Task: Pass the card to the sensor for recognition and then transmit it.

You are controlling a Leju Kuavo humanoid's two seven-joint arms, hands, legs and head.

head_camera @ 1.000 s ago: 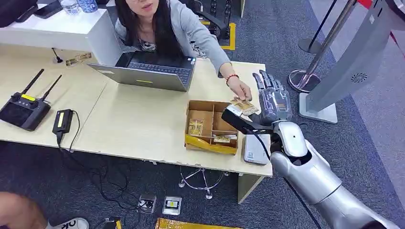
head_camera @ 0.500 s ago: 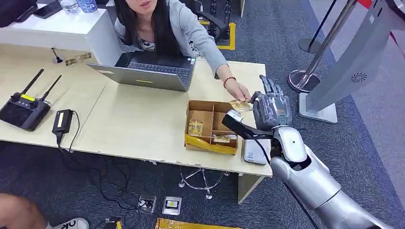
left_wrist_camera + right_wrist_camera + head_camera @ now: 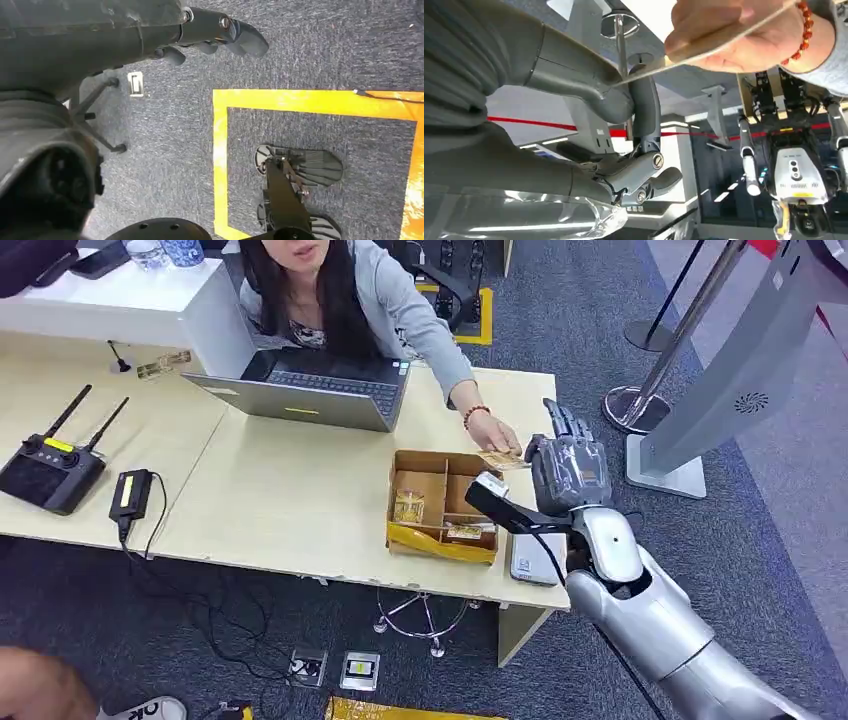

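Head view: the right hand (image 3: 567, 466) is raised at the desk's (image 3: 300, 495) right edge, palm toward the person, fingers up. The card (image 3: 503, 461) is held flat by the person's hand (image 3: 494, 432) over the far-right corner of the cardboard box (image 3: 443, 503), its free edge offered toward the robot's thumb; prob. a hand-over, so it can be carried on to the sensor. Whether the thumb is pressed on it can't be told here. The white sensor unit (image 3: 535, 558) is seen at the desk's near-right corner, just beside the box, partly under the forearm, within short reach. Other cards are stored in the box compartments.

L wrist view: the left hand (image 3: 220, 36) is hung toward the floor, fingers open, nothing held; idle.

R wrist view: the card's edge is met by the thick thumb (image 3: 589, 82) and one upright finger, while the person's hand keeps hold of the other end. Grip looks begun, not confirmed, so grasp state: can't tell.

Surface/room: pale wood desk w/ laptop (image 3: 310, 390) at the far edge, a controller w/ antennas (image 3: 48, 465) and a power brick (image 3: 130, 495) toward the left edge. Dark carpet w/ yellow tape, stanchion bases and a grey kiosk at right.
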